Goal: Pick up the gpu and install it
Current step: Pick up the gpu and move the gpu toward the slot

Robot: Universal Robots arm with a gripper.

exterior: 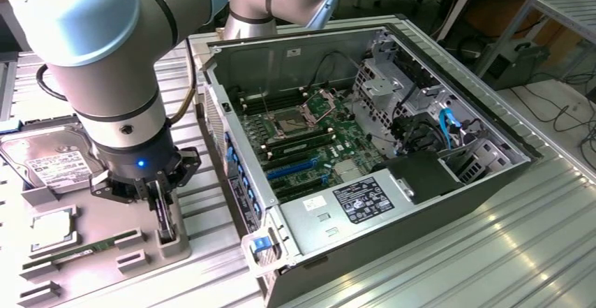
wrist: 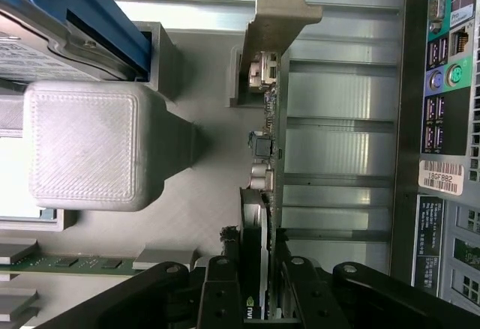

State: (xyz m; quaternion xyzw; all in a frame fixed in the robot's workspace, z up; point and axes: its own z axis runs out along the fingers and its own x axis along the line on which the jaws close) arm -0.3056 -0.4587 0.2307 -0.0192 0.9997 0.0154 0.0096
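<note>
One gpu point(wrist: 265, 145) upright on edge, clamped in tool point(wrist: 259, 250)

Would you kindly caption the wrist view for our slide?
Gripper closed on the gpu standing in its grey holder, beside the computer case.

Pretty bright, even light tbh; glare streaks on the metal worktop point(exterior: 503, 252), wrist view blown out w/ soft shadows.

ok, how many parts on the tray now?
4. Hard drive at the tray's far end, square silver chip nearer, green memory stick nearest the camera, gpu upright with the gripper closed on it. The arm may hide others.
</note>
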